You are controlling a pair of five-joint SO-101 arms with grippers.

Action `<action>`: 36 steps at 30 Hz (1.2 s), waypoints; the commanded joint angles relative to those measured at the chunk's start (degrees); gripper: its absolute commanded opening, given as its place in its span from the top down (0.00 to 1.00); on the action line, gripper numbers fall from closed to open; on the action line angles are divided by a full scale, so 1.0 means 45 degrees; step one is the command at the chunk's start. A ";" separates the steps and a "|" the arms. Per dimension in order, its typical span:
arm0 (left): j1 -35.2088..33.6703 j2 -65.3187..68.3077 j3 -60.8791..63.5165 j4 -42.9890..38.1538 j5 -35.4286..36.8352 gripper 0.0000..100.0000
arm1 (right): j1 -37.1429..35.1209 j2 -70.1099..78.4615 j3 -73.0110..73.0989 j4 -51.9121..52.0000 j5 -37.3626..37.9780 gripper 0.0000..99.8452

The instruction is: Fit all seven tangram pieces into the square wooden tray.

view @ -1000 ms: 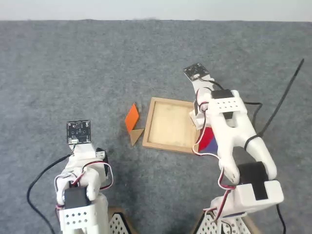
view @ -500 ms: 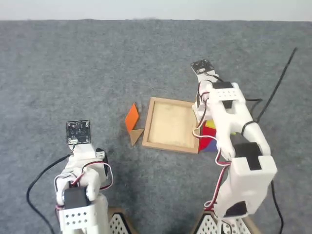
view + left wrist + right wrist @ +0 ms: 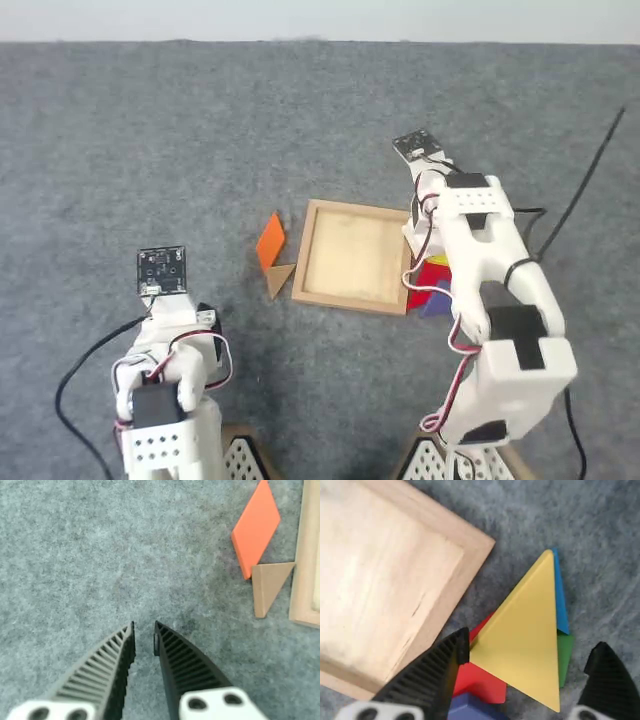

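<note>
right arm (image 3: 480,240) shifted — outward, yellow piece (image 3: 437,265) exposed

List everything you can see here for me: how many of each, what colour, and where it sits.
Tray: one, pale wood, nothing in it, mid-table.
Parallelogram: one, orange, on the mat beside the tray, on the left arm's side.
Small triangle: one, tan, against the tray's rim next to the parallelogram.
Large triangle: one, yellow, on top of a pile at the tray's other side.
Red piece, blue piece, green piece: one each, partly under the yellow one.
Dark blue piece: one, against the red one.
Mat: one, grey, covers the table.
Left gripper: black, barely parted, over bare mat.
Right gripper: black, wide open over the pile.
</note>
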 commanded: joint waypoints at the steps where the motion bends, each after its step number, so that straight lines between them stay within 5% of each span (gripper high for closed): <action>1: -0.0039 -0.0234 -0.0147 0.0059 0.0117 0.94 | -0.0029 -0.0791 -0.0098 0.0010 0.0274 0.63; 13: -0.0039 -0.0234 -0.0147 0.0059 0.0117 0.94 | -0.0029 0.0322 -0.0020 -0.0029 0.1231 0.64; 21: -0.0039 -0.0234 -0.0147 0.0059 0.0117 0.94 | -0.0107 0.0283 -0.0039 0.0479 0.1231 0.86; 30: -0.0039 -0.0234 -0.0147 0.0059 0.0117 0.94 | -0.0010 0.0068 -0.0039 0.0713 0.1250 0.86; 36: -0.0039 -0.0234 -0.0147 0.0059 0.0117 0.94 | -0.0049 -0.3546 0.1817 0.0479 0.1328 0.85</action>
